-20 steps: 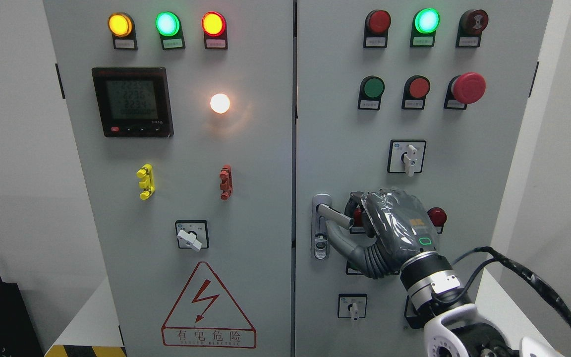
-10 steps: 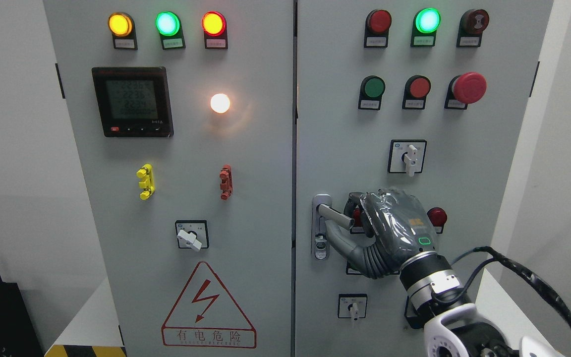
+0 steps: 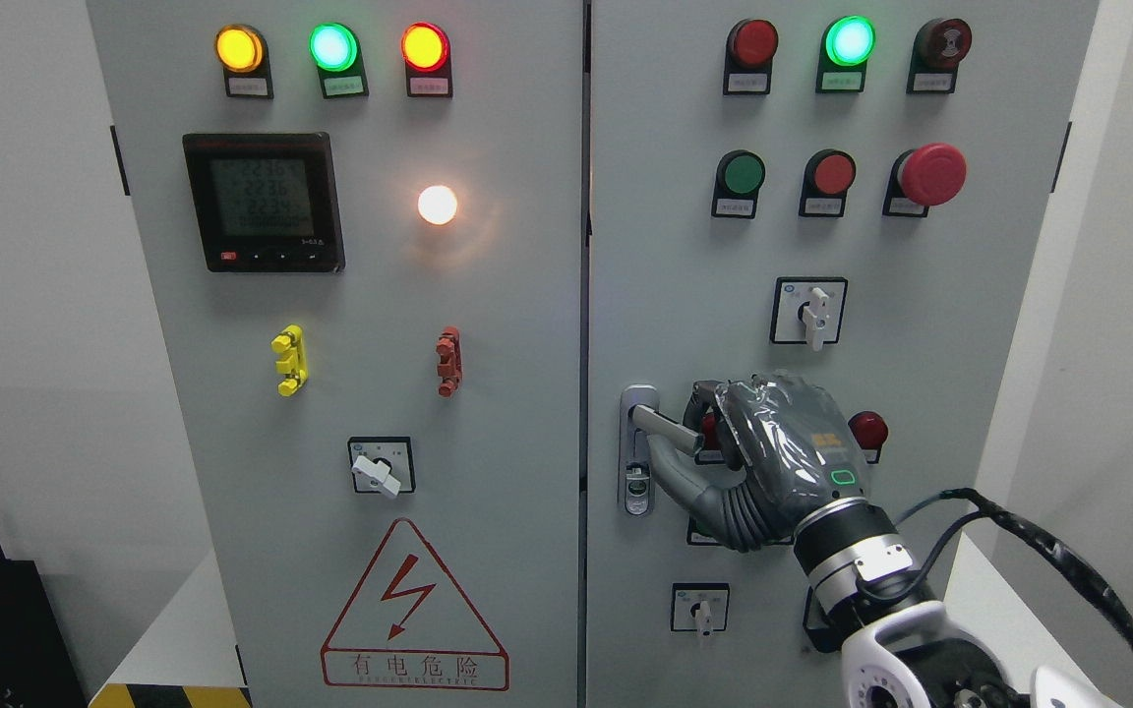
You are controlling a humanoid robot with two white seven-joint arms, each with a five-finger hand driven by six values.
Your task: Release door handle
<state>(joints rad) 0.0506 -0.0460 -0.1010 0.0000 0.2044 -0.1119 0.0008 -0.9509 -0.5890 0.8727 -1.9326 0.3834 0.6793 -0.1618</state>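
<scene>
Handle [image 3: 663,426] sits at left edge of right door [image 3: 685,256]. Your right hand [image 3: 773,452] is clamped on it, thumb underneath. Release not begun. Next: uncurl fingers, draw hand clear, avoid nearby switches.

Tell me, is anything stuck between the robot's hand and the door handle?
No, nothing visible is in the way. The right hand is already on the door handle of the cabinet's right door, with its fingers curled over the lever's end and the thumb underneath.
</scene>
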